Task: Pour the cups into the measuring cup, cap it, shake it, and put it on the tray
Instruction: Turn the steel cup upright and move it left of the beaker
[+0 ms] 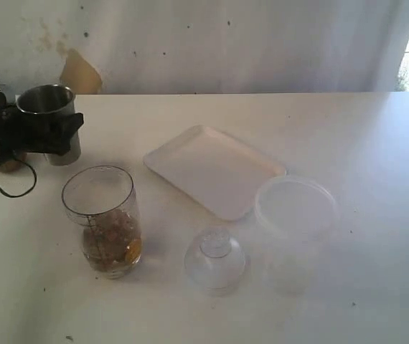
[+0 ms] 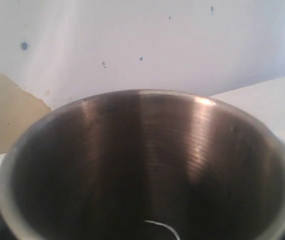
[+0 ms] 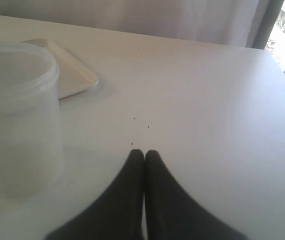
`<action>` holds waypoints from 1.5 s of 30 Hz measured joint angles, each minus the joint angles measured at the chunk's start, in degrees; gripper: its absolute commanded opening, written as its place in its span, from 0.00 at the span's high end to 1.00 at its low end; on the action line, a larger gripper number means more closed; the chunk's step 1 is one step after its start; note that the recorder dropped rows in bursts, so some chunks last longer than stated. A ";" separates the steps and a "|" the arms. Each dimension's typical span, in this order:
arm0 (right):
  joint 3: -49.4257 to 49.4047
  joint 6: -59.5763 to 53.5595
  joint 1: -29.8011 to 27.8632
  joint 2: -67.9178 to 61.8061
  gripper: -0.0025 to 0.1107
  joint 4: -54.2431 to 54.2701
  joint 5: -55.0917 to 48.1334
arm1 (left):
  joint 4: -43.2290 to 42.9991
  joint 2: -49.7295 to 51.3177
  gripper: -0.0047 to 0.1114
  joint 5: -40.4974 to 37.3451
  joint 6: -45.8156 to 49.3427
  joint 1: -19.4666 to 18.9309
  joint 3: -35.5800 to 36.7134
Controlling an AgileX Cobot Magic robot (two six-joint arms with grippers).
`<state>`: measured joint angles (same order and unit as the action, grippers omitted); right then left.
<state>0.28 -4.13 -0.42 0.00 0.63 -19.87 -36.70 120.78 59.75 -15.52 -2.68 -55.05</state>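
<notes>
Steel tumbler (image 1: pixel 45 104) upright, clamped in left end effector (image 1: pixel 57 133), right end effector (image 3: pixel 144 153) together

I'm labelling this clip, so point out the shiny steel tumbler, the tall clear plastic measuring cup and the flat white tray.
shiny steel tumbler (image 1: pixel 45 101), exterior view, inner wall at its mouth.
tall clear plastic measuring cup (image 1: pixel 102 215), exterior view, side wall.
flat white tray (image 1: pixel 212 170), exterior view, bare middle.

Left gripper (image 1: pixel 52 132) clasps tumbler (image 1: pixel 46 100); right gripper (image 3: pixel 143 153) closed
</notes>
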 measured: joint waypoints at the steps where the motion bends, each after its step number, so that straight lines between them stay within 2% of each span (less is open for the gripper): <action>1: 0.00 0.00 0.00 0.00 0.98 0.00 0.00 | 0.00 1.16 0.96 0.76 0.56 0.00 -0.52; 10: 0.00 0.00 0.00 0.00 0.98 0.00 0.00 | 0.13 7.61 0.96 2.46 2.42 0.00 -4.82; 18: 0.00 0.00 0.00 0.00 0.98 0.00 0.00 | 0.47 8.77 0.96 2.46 2.40 0.00 -6.06; 20: 0.00 0.00 0.00 0.00 0.98 0.00 0.00 | 0.47 8.77 0.90 2.46 2.40 0.00 -6.06; 22: 0.00 0.00 0.00 0.00 0.98 0.00 0.00 | 0.59 8.77 0.80 2.46 2.02 0.00 -6.06; 25: 0.00 0.00 0.00 0.00 0.98 0.00 0.00 | 0.59 8.77 0.57 2.46 0.43 0.00 -6.06; 29: 0.00 0.00 0.00 0.00 0.98 0.00 0.00 | 0.59 8.77 0.18 2.46 -0.82 0.00 -6.06; 31: 0.00 0.00 0.00 0.00 0.98 0.00 0.00 | 0.59 8.77 0.05 2.77 -0.92 0.00 -6.06; 45: 0.00 0.00 0.00 0.00 0.98 0.00 0.00 | 1.01 8.54 0.06 2.75 -3.14 0.00 -6.51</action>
<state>0.28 -4.13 -0.42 0.00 0.63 -19.87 -35.70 129.32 62.50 -18.66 -2.68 -61.56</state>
